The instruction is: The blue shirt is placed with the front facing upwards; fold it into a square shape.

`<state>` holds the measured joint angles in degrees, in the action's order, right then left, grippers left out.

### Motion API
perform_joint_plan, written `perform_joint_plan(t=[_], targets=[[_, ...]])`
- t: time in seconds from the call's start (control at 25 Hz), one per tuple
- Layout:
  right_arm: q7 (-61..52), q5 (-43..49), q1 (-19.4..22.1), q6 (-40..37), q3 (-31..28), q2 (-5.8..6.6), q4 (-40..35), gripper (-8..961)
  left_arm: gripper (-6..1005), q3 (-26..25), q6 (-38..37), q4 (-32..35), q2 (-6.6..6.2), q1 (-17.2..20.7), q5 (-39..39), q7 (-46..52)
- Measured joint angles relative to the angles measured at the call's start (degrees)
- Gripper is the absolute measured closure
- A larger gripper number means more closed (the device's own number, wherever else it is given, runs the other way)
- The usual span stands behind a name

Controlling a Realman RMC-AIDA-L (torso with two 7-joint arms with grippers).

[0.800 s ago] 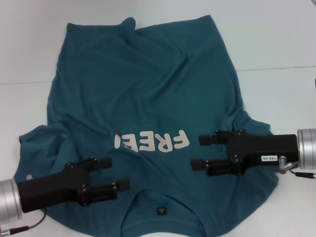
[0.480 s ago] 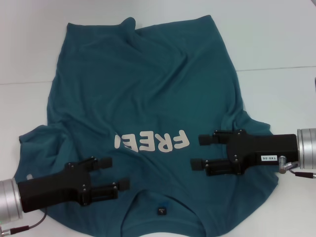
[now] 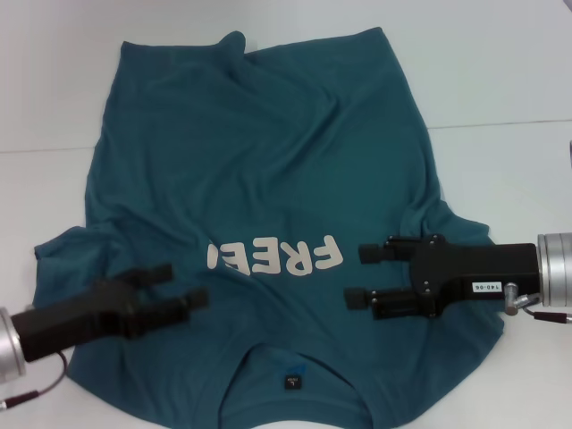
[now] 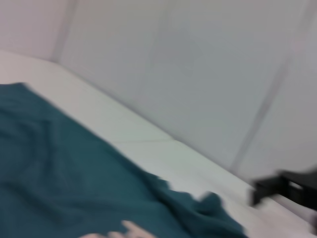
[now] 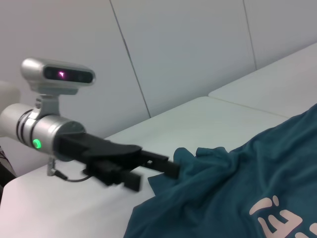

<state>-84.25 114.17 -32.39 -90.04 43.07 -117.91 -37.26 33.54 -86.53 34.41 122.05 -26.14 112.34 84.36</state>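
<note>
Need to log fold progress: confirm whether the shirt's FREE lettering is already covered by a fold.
No. In the head view the blue shirt lies spread out, its FREE lettering fully exposed.

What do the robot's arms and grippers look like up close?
Each arm ends in a shiny silver cylinder carrying a boxy matt-black gripper with two slim parallel fingers. The right gripper bears a small white label with printed digits, and a thin dark cable loops beside its silver cuff. The left gripper trails a thin reddish cable; a silver camera pod sits on its wrist, and a green light glows on the cuff.
</note>
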Motion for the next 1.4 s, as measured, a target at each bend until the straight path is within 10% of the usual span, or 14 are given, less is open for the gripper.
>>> perform_joint_plan(t=[0.44, 1.4], targets=[[-0.28, -0.02, 0.05, 0.12, 0.0, -0.22, 0.0, 68, 67, -8.47, 7.99, 0.39, -0.91, 1.2, 0.21, 7.39], [-1.36, -0.1, 0.05, 0.21, -0.71, -0.56, 0.05, 67, 68, -8.43, 25.3, 2.07, -0.56, 1.8, 0.42, 7.91]])
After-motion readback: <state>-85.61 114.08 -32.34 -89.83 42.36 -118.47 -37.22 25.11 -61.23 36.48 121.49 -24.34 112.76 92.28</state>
